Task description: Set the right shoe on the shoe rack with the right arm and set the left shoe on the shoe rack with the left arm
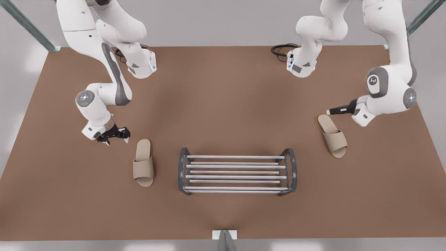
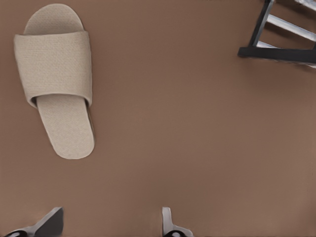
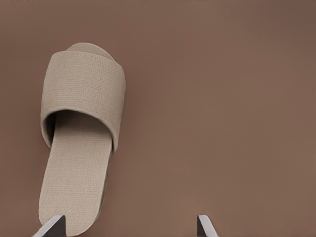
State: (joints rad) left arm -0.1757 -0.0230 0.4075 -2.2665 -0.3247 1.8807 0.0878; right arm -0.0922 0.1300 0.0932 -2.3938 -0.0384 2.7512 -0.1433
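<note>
The shoe rack [image 1: 237, 171] stands at the table's front middle, its bars bare; one dark end frame [image 2: 276, 49] shows in the left wrist view. The left shoe [image 1: 143, 162] [image 2: 58, 74], a beige slipper, lies flat to the front view's left of the rack. My left gripper [image 1: 116, 140] [image 2: 111, 227] hovers open just off its heel, apart from it. The right shoe [image 1: 332, 135] [image 3: 81, 133], its twin, lies flat on the front view's right. My right gripper [image 1: 330, 112] [image 3: 128, 227] is open at its heel end, one finger [image 3: 52, 226] over the heel.
The brown table [image 1: 223, 104] spreads wide around the rack. Black cables [image 1: 282, 50] lie near the arm bases at the back. A small grey mount [image 1: 224, 237] sits at the front edge.
</note>
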